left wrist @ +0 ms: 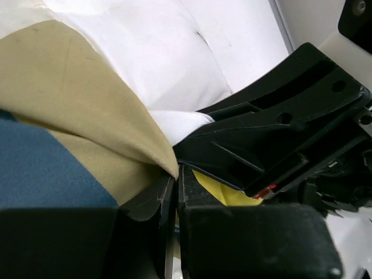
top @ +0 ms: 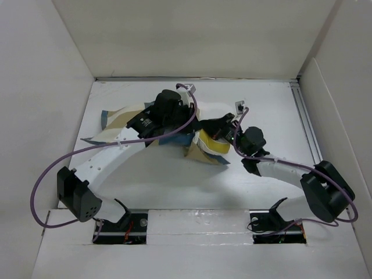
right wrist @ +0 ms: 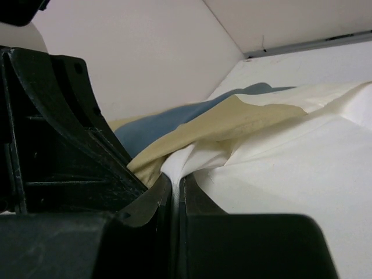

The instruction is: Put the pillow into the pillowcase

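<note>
At mid-tabletop (top: 174, 186) the left claw (left wrist: 176, 181) is clamped on the pillowcase's (left wrist: 75, 110) tan hem and the right claw (right wrist: 176, 181) on a white-and-tan fold, evidently holding the mouth around the partly sheathed pillow (left wrist: 186, 64).

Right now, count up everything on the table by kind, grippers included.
pillow: 1
pillowcase: 1
grippers: 2, the left gripper and the right gripper
Total: 4

Robot lab test cell, white panel walls (top: 197, 35), white table (top: 168, 180), metal rail (top: 307, 125), cabled arms (top: 104, 165) bolted at edge.
</note>
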Robot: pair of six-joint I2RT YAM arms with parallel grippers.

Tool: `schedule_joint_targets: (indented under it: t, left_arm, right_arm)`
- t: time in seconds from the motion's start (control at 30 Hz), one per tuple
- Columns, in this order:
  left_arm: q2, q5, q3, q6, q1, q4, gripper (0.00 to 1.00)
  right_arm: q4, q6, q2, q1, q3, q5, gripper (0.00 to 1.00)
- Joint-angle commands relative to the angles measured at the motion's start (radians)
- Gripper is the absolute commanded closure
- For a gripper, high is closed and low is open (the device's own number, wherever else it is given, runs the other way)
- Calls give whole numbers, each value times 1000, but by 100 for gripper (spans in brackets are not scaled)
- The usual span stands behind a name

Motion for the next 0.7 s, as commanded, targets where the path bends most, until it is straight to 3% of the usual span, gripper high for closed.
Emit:
schedule_joint_targets:
  t: [0.0,0.13,0.3,0.5,0.67]
  left_arm:
    - [-53,199,36,-16,-11,66,100]
    - [-87,285,84,-47,-11,118,100]
    - [-112,362,104,-68,-11,195,100]
    - [-101,402,-22,-90,-11,298,100]
    - [-124,393,-222,-145,-11,422,100]
  right_arm:
    - [228,-41,-69,101,44,11,100]
    - [307,-69,51,205,13,169,100]
    - [464,-17,250,308,-7,224,100]
    - [485,-38,399,356,-2,263,100]
    - [623,-29,448,356,-56,226,100]
